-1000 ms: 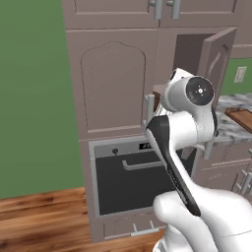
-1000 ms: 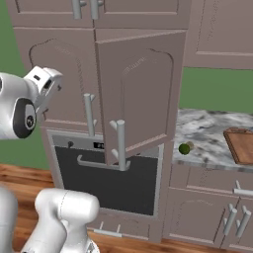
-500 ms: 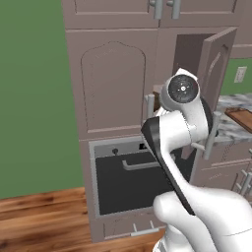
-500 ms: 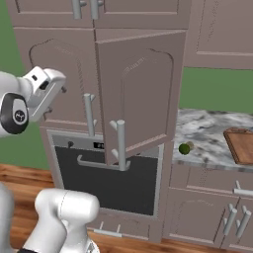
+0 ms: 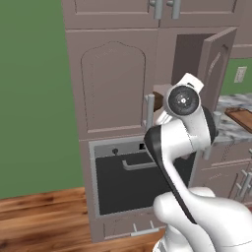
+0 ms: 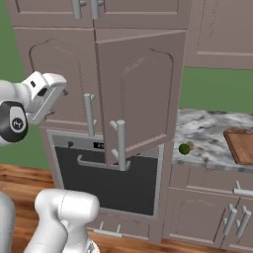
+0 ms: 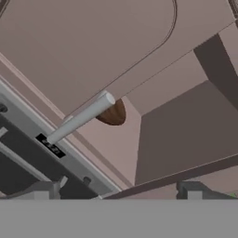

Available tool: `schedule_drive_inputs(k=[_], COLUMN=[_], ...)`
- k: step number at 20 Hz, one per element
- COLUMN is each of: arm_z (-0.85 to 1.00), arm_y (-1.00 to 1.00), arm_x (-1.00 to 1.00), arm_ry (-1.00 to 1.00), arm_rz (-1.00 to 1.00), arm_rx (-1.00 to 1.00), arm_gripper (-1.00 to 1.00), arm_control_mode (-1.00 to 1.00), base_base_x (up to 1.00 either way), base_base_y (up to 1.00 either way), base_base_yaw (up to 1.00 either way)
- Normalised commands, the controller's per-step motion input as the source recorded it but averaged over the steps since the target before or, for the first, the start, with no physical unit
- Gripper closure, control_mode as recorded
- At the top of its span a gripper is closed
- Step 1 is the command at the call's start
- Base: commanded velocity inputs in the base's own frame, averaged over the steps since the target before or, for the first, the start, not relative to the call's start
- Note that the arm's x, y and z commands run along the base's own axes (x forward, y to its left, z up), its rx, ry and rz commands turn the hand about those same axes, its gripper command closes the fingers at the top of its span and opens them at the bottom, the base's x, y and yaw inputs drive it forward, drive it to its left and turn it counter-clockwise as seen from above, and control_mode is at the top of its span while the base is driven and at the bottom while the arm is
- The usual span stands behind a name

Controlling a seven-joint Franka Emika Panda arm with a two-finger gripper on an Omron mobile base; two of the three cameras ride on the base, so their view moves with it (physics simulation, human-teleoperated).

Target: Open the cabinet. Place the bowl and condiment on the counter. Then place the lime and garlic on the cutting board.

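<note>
The cabinet's right door stands swung open, its grey bar handle toward me. In the hand view the left door's handle crosses in front of the dark-brown bowl, which sits on the shelf inside; the bowl's edge also peeks out beside my arm. My gripper is open and holds nothing, a short way out from the opening; the hand hovers in front of the left door. The lime lies on the counter with the pale garlic just behind it. Farther right is the cutting board. The condiment is hidden.
A black oven with a bar handle sits under the cabinet. The closed left door fills the space left of the opening. Wall cabinets hang above. Drawers and doors run below the counter. Wooden floor lies in front.
My hand has shifted a little right and down toward the cabinet opening while the wrist turned. The door, lime and board have not moved.
</note>
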Motion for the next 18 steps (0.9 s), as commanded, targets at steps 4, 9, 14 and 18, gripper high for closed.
schedule_drive_inputs(k=[4,9,14,18], arm_z=[0.00,-0.06,-0.03,-0.01], arm_y=[-0.01,-0.13,-0.08,0.00], arm_x=[0.03,0.00,0.01,0.12], arm_ry=[-0.04,-0.09,-0.03,0.00], arm_rz=[-0.03,-0.03,-0.01,0.00], arm_rx=[0.00,0.05,0.04,0.05], arm_gripper=[-1.00,-1.00,-1.00,-1.00], arm_control_mode=[-1.00,-1.00,-1.00,-1.00], base_base_x=[0.00,0.00,0.00,0.00], base_base_y=[0.00,0.00,0.00,0.00], base_base_yaw=[0.00,0.00,0.00,0.00])
